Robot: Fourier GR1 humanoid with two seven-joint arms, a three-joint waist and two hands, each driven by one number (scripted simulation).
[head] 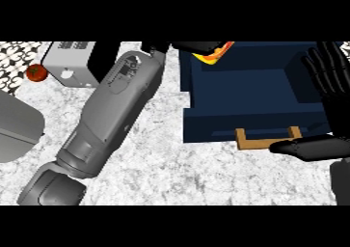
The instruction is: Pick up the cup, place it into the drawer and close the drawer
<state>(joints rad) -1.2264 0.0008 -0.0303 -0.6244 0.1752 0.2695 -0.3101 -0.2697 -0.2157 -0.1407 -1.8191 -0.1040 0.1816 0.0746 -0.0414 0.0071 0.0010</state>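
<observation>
At upper centre of the head view, over the drawer's far left corner, the left hand [195,47]: black, mostly cut off by the top of the view, fingers curled round the cup [211,54], of which only an orange-and-yellow curved sliver shows below them; the cup hangs at the drawer's back rim, whether inside it or just above cannot be told; left forearm [110,111]: grey, smooth, long panelled casing, running diagonally from lower left up to the hand. At right edge, the right hand [327,72]: black, fingers straight and relaxed, upright beside the drawer's right wall, holding nothing, its thumb [313,147] lying low near the handle. Drawer [241,120]: dark blue, box-shaped, pulled open, flat matt walls, deep shadowed interior; handle [268,141]: tan, wood-like, squared U-shape on the front face. Worktop [177,178]: pale speckled stone, mottled grey on white. Toaster [71,62]: light grey, boxy, slotted top, upper left; small red round fruit [36,72], probably a tomato, just beside it; grey curved vessel [14,125], rounded, at left edge. Risks, as judged: release so near the rim could leave the cup perched on the back wall or tipped outside; a cup standing tall could catch as the drawer shuts; the right thumb near the handle could be pinched or push the front askew.
</observation>
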